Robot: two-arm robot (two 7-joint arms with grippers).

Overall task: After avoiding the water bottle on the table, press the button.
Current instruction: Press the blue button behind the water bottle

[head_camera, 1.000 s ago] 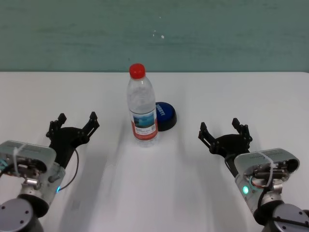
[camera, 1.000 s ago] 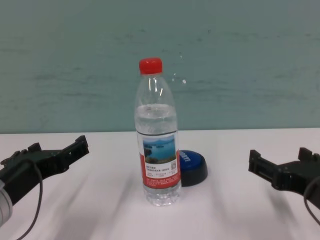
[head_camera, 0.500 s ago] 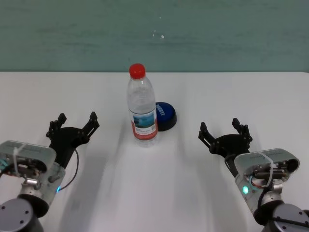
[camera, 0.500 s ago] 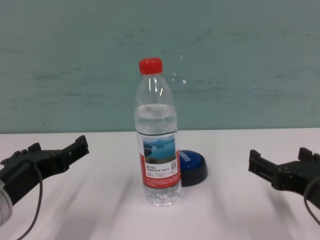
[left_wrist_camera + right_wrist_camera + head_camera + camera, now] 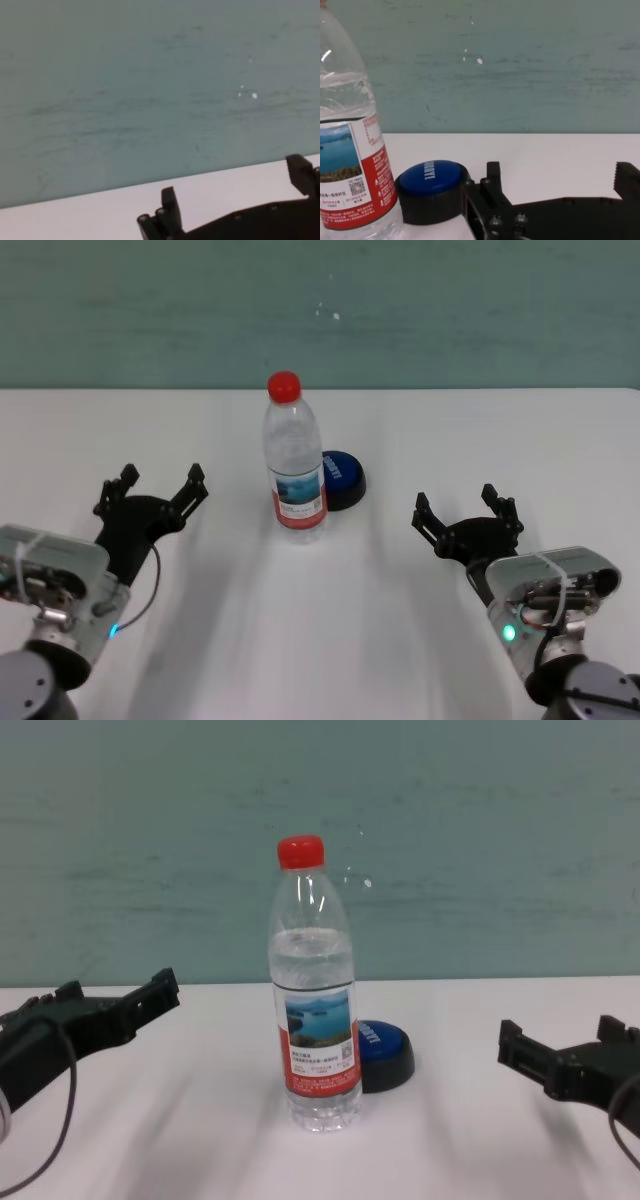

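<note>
The water bottle [image 5: 295, 465], clear with a red cap and a lake label, stands upright mid-table. It also shows in the chest view [image 5: 315, 1040] and the right wrist view [image 5: 350, 165]. The blue button [image 5: 343, 477] sits just behind and right of it, touching or nearly touching, partly hidden in the chest view [image 5: 387, 1055] and in plain sight in the right wrist view [image 5: 431, 179]. My left gripper [image 5: 161, 480] is open, left of the bottle and apart from it. My right gripper [image 5: 458, 506] is open, right of the button and nearer to me.
The white table [image 5: 330, 620] runs back to a teal wall [image 5: 450, 310]. The left wrist view shows only its open fingers [image 5: 170, 205], the table edge and the wall. Bare tabletop lies between the right gripper and the button.
My left gripper has risen a little and edged forward. The right gripper, bottle and button have not moved.
</note>
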